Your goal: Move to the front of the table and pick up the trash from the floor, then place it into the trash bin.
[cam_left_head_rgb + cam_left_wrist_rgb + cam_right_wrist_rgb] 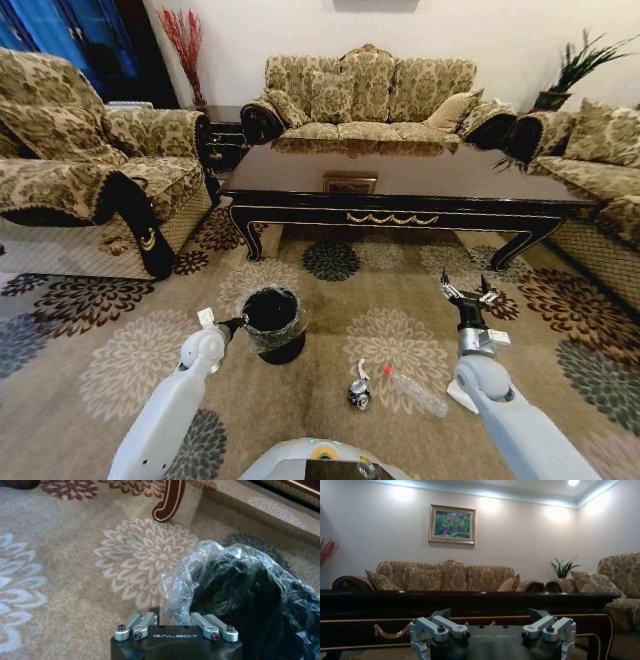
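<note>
The dark glossy table (400,180) stands across the carpet ahead of me, and its front rail (470,609) crosses the lower part of the right wrist view. On the floor between my arms lies the trash: a clear bottle (415,392) with a red cap, a small white paper (362,369) and a dark-and-silver can (358,396). The black trash bin (272,322) with a clear liner (210,577) stands left of them. My left gripper (236,323) (172,617) is partly open, right at the bin's rim. My right gripper (469,294) (490,615) is held up, open and with nothing in it, right of the trash.
An armchair (90,170) stands to the left and a sofa (370,95) behind the table. Another sofa (600,190) is on the right. A curved table leg (167,502) is near the bin. Open carpet lies around the trash.
</note>
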